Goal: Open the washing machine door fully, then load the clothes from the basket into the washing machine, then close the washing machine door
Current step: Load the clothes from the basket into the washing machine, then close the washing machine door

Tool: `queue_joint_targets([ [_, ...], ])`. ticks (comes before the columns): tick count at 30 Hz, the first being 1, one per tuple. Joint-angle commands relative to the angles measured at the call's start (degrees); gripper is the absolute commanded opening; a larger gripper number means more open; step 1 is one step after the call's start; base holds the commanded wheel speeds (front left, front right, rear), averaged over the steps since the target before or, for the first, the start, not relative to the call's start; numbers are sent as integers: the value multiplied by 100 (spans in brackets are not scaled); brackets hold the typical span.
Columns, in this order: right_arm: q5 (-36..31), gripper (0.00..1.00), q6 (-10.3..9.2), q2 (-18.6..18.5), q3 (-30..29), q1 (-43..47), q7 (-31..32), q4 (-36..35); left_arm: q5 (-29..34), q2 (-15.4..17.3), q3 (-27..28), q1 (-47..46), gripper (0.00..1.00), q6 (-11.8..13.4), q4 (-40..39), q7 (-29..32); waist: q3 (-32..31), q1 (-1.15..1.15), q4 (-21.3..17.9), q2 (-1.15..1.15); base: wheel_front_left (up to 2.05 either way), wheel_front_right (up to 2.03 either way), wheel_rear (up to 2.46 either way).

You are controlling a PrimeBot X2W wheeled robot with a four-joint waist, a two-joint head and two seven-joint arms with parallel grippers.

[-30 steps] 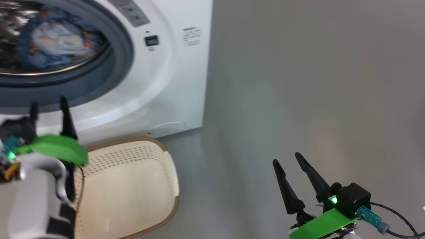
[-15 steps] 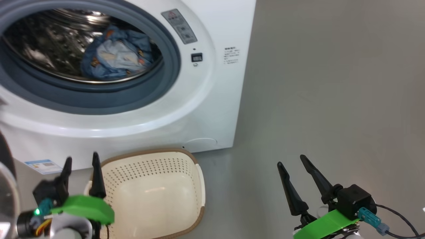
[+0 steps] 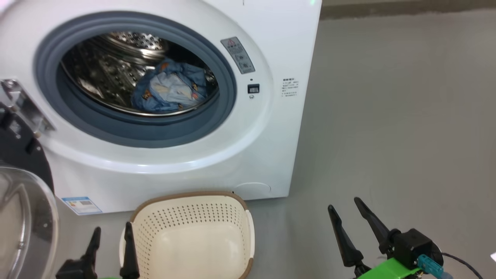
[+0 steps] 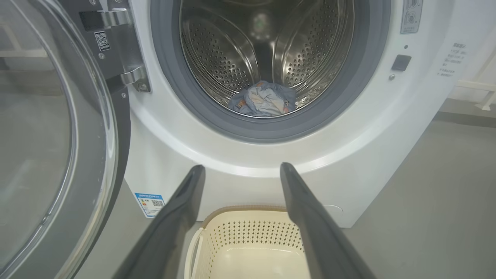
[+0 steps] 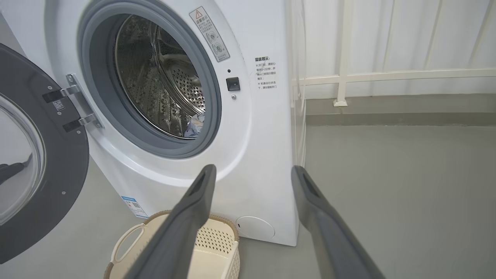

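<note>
At far left, item one: the washing machine door [image 3: 21,155], swung wide on its hinge [image 3: 23,108], its outer edge and handle cut off by the frame, so where to push it is hard to judge. A push on the bulging glass may slide off. Item two: left gripper [image 3: 112,232], jaws spread wide and holding nothing, low and near, just beside the door and the basket [image 3: 186,217]. Turning it toward the door may knock the basket. Item three: the basket, on the floor near the foot of the washing machine [image 3: 271,147], looks empty. Its near end is cut off and fingers cover part of it in the wrist view, so a leftover piece cannot be ruled out. Item four: the clothes [image 3: 170,91], bunched low in the drum [image 3: 104,73] close behind the grey gasket [image 3: 147,131]. A fold over the lip could be pinched when the door shuts, and the gasket hides the drum's nearest strip. Item five: right gripper [image 3: 343,203], jaws equally wide and empty, well apart to the right over bare floor. Its wrist is cut off below.
</note>
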Motion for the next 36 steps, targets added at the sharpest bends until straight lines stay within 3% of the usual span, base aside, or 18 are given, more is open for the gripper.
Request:
queue_joint_targets([
  [1,11,100,10,-9,104,12,-28,-124,-81,66,106,50,100,92,-258,-37,-186,0,113,0,0,0,0],
  [16,97,100,10,-9,-5,136,-28,-153,-117,65,91,384,100,150,-693,-37,-249,0,112,0,0,0,0],
  [36,127,100,10,-9,-40,126,-28,-115,-101,64,101,389,100,277,-633,-37,-203,0,118,0,-26,26,0],
])
